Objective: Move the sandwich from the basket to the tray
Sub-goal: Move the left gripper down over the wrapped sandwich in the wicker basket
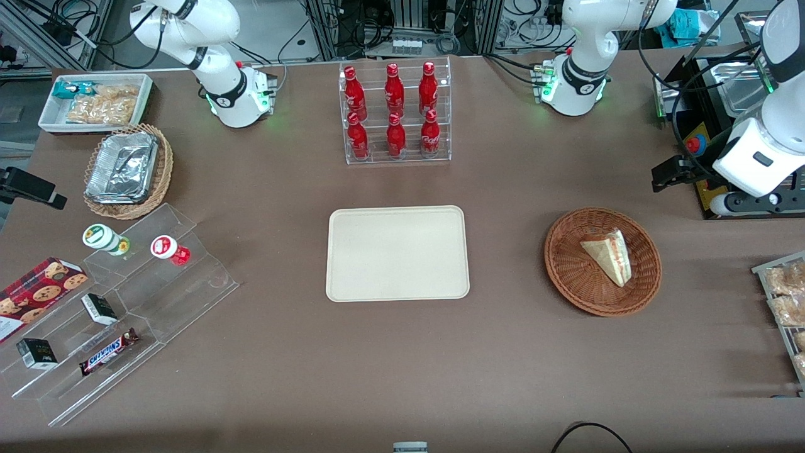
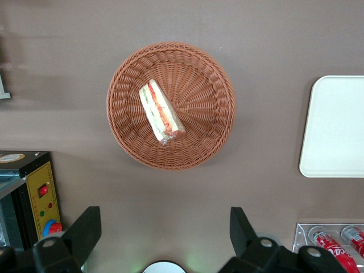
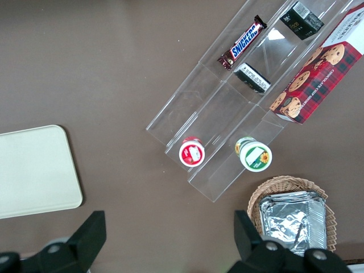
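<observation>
End effector (image 2: 164,236) is hovering spread apart high over the table, not yet above round reddish-brown wicker basket (image 2: 213,133); the reach step looks underway, next descending onto pale triangular sandwich wedge (image 2: 160,111).

Sandwich (image 1: 607,255) in basket (image 1: 569,277); tray (image 1: 397,253) beside; gripper (image 2: 165,233) not yet above.

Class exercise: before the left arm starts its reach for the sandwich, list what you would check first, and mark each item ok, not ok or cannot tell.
1. Sandwich lies in the basket, unobstructed: ok.
2. Tray surface bare, ready to receive it: ok.
3. Gripper open, fingers spread wide: ok.
4. Gripper high above the table, not yet over the basket: ok, it must travel first.
5. Table path between basket and tray free of objects: ok.
6. Sandwich wrapped or loose: cannot tell.
</observation>
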`<control>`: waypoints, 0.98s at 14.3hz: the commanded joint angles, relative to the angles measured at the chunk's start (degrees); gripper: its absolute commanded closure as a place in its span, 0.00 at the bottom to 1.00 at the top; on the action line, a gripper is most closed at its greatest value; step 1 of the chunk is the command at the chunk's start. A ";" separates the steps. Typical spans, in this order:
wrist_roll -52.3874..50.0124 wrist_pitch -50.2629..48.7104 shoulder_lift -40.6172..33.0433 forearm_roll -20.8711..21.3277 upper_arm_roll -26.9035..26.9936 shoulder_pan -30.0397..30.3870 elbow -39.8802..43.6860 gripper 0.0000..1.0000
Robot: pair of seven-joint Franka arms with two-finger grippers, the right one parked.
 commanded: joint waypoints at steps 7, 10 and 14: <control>-0.02 8.87 8.89 3.34 0.22 0.19 -5.31 0.00; -1.25 15.21 8.80 3.35 0.39 0.45 -10.33 0.00; -7.02 23.21 8.01 2.91 0.83 0.54 -17.53 0.00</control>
